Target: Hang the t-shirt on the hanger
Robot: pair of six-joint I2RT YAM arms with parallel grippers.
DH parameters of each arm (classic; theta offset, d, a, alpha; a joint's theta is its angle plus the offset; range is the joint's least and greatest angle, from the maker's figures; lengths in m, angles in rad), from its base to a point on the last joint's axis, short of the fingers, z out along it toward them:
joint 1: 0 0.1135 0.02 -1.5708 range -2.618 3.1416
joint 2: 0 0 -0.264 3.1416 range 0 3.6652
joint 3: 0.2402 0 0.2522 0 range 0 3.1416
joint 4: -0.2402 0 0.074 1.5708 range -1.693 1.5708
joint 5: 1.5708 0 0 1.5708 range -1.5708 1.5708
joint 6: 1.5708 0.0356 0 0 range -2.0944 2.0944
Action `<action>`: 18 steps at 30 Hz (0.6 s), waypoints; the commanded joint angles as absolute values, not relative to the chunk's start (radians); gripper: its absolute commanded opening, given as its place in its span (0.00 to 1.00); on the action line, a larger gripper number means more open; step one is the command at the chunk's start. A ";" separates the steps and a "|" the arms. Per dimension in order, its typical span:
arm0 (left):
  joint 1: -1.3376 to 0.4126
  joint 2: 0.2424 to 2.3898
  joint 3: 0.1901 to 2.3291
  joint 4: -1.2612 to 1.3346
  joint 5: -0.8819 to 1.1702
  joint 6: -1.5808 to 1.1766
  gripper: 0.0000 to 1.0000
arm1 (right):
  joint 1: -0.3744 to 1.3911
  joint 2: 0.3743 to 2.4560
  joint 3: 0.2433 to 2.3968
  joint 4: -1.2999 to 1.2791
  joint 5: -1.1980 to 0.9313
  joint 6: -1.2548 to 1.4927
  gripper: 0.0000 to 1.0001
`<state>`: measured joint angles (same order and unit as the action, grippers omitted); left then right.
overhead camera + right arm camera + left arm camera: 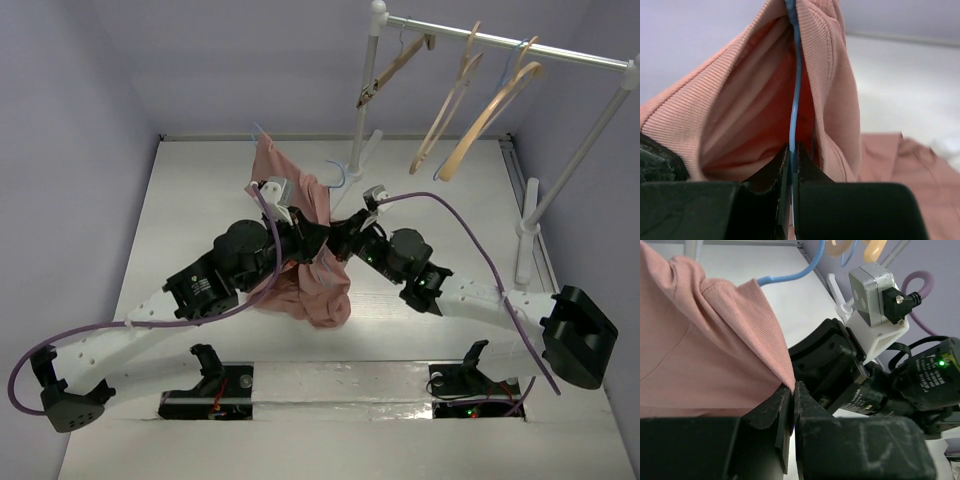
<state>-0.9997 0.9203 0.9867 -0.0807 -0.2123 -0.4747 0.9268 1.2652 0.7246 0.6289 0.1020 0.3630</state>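
Observation:
The pink t-shirt (312, 285) hangs bunched between both arms above the middle of the table. My left gripper (300, 232) is shut on a ribbed edge of the t-shirt (700, 355); its jaws (793, 390) pinch the cloth tip. My right gripper (332, 240) is shut on the light-blue wire hanger (796, 75), whose wire runs up inside the shirt's opening (740, 115) from the jaws (791, 150). The hanger's hook (338, 178) sticks out right of the shirt and curves past the cloth in the left wrist view (790, 276). Most of the hanger is hidden in cloth.
A white clothes rail (500, 45) stands at the back right with tan wooden hangers (470, 110) on it; its post (362, 100) is just behind the hook. The right arm's wrist camera (875, 300) sits close to my left gripper. Walls enclose the table.

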 commanded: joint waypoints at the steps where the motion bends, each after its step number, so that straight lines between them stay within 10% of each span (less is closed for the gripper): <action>1: -1.035 0.885 1.066 -0.133 -0.273 -0.491 0.00 | 0.928 1.279 0.736 1.014 0.123 0.324 0.00; 3: -1.035 0.877 1.086 -0.156 -0.319 -0.486 0.00 | 0.928 1.258 0.729 1.043 0.114 0.313 0.00; 9: -1.035 0.844 1.066 -0.028 -0.688 -0.417 0.59 | 0.937 1.184 0.681 0.996 0.109 0.301 0.00; 18: -0.861 1.044 1.290 0.075 -0.567 -0.452 0.63 | 0.937 1.112 0.611 0.947 0.084 0.328 0.00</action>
<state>-0.9142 1.0050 1.2068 -0.0082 -0.6289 -0.4393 0.9310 1.1591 0.6189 0.8726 0.0925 0.3317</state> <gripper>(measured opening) 0.627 0.052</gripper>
